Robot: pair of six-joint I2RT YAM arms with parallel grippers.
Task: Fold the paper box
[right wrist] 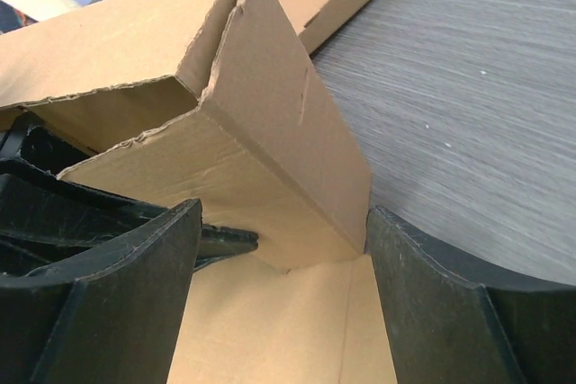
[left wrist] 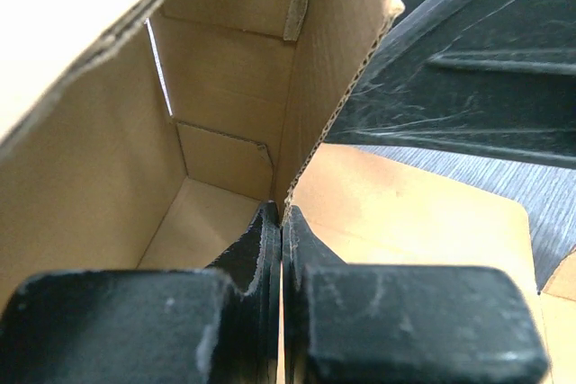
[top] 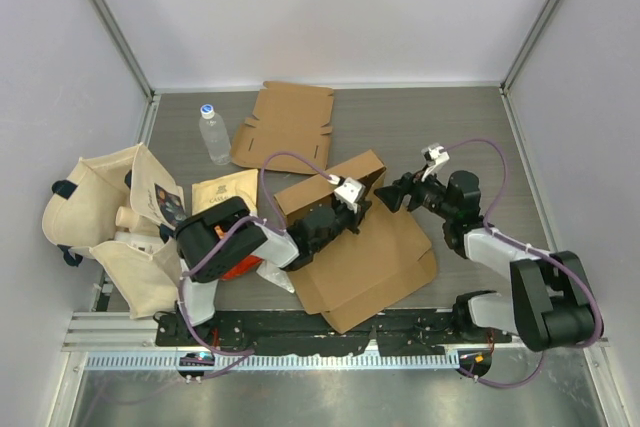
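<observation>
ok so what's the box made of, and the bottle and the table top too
The box looks like plain brown corrugated cardboard with a matte finish; fluting shows along its cut edges. The bottle seems to be clear, glossy plastic with a blue cap, though it is small in view. The table looks like matte grey wood-grain laminate with fine streaks; whether it is real wood or a print cannot be told.

Paper box (left wrist: 225, 87) top within the frame edge; orange thing (top: 240, 267) mostly beneath the left arm (top: 225, 237).
</observation>
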